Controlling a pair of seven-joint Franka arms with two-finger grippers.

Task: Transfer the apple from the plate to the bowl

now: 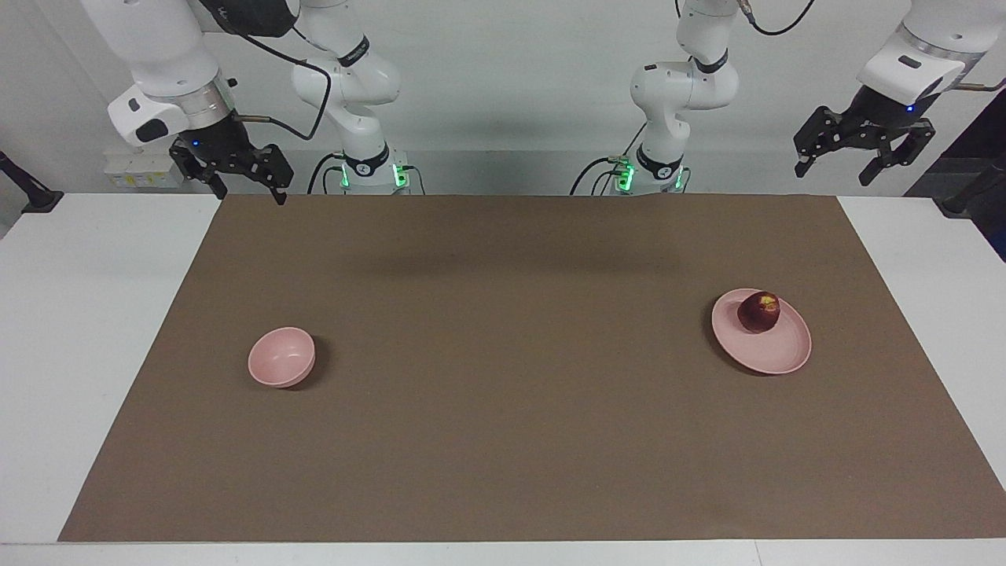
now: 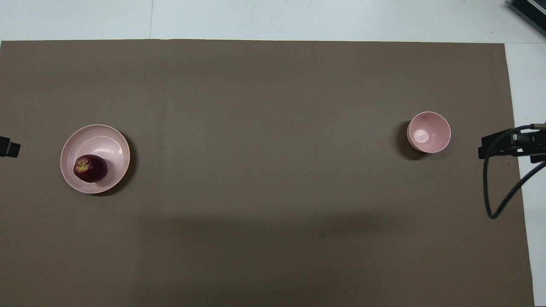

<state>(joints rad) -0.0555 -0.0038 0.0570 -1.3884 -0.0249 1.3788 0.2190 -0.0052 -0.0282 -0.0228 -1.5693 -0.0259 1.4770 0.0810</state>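
Observation:
A small dark red apple (image 1: 758, 312) (image 2: 90, 168) lies on the flat pale pink plate (image 1: 778, 351) (image 2: 111, 140), on the part of it nearer to the robots. The plate sits toward the left arm's end of the table. The small pale pink bowl (image 1: 281, 358) (image 2: 428, 132) stands empty toward the right arm's end. My left gripper (image 1: 837, 169) (image 2: 6, 147) hangs open and empty, high over the table's edge at its own end. My right gripper (image 1: 247, 189) (image 2: 509, 145) hangs open and empty over the mat's edge at its end. Both arms wait.
A brown mat (image 1: 503, 377) (image 2: 273, 192) covers most of the white table (image 1: 94, 330); plate and bowl stand on it. A black cable (image 2: 499, 196) loops down from the right arm.

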